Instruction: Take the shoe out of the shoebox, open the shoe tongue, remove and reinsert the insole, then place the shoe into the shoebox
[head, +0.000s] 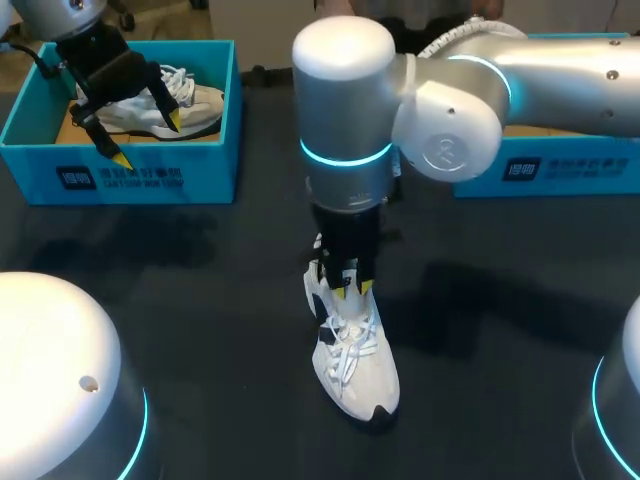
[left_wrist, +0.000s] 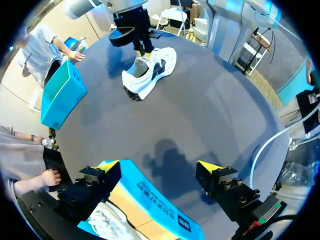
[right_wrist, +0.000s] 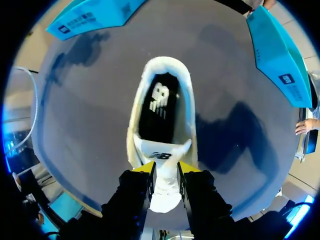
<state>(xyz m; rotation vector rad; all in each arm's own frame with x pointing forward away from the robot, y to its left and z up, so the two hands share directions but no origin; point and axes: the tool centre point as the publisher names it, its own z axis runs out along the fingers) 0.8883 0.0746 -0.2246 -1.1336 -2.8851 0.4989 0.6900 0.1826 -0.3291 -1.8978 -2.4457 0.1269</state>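
Observation:
A white sneaker (head: 355, 370) lies on the dark table near the middle, toe toward the front edge. My right gripper (head: 348, 287) comes down on it from above. In the right wrist view both yellow fingertips (right_wrist: 145, 167) press the white tongue (right_wrist: 165, 185) from two sides, and ahead of them the black insole (right_wrist: 159, 107) lies inside the shoe's mouth. My left gripper (head: 148, 139) hangs open over the left blue shoebox (head: 130, 180), holding nothing. In the left wrist view that shoebox (left_wrist: 165, 210) sits below my left gripper (left_wrist: 160, 166), and the sneaker (left_wrist: 150, 75) lies far ahead.
A second white shoe (head: 190, 105) lies in the left shoebox. Another blue shoebox (head: 560, 170) stands at the back right, behind my right arm. A person's hand (left_wrist: 75, 54) rests at the table's edge by that box. Bare dark tabletop surrounds the sneaker.

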